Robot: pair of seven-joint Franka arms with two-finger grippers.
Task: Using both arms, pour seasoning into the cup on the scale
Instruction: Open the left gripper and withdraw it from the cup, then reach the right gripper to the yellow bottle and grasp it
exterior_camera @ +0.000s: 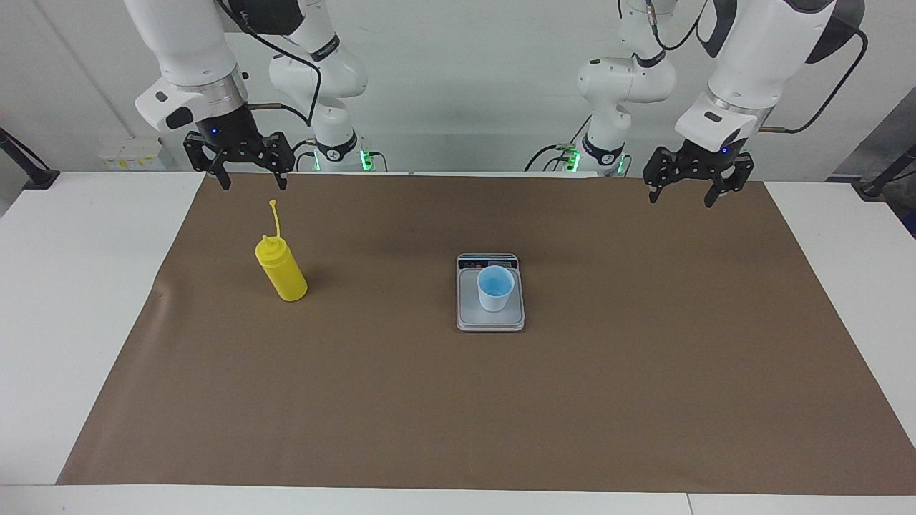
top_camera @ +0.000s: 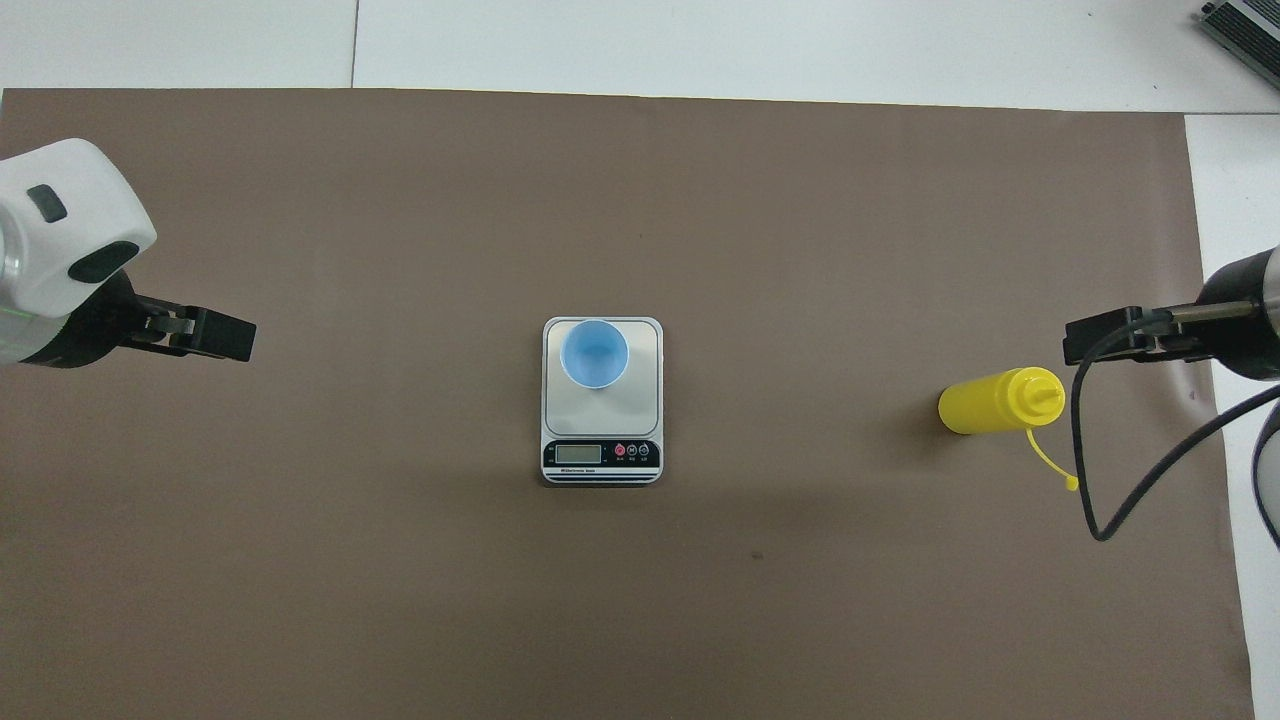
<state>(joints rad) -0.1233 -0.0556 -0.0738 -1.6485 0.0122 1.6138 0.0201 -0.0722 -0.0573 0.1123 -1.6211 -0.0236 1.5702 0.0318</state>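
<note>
Standing upright toward the right arm's end of the surface, the seasoning (exterior_camera: 282, 270) waits under the wide-open, empty right pincer (exterior_camera: 247, 174). Best to descend squarely around its body, avoiding the cap strap. The left pincer (exterior_camera: 689, 187), also spread empty, is moving; the cup (exterior_camera: 495, 287) sits on the scale (exterior_camera: 490, 317).

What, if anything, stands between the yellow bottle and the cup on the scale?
Nothing visible: only bare brown mat lies between the bottle and the cup on the scale.
</note>
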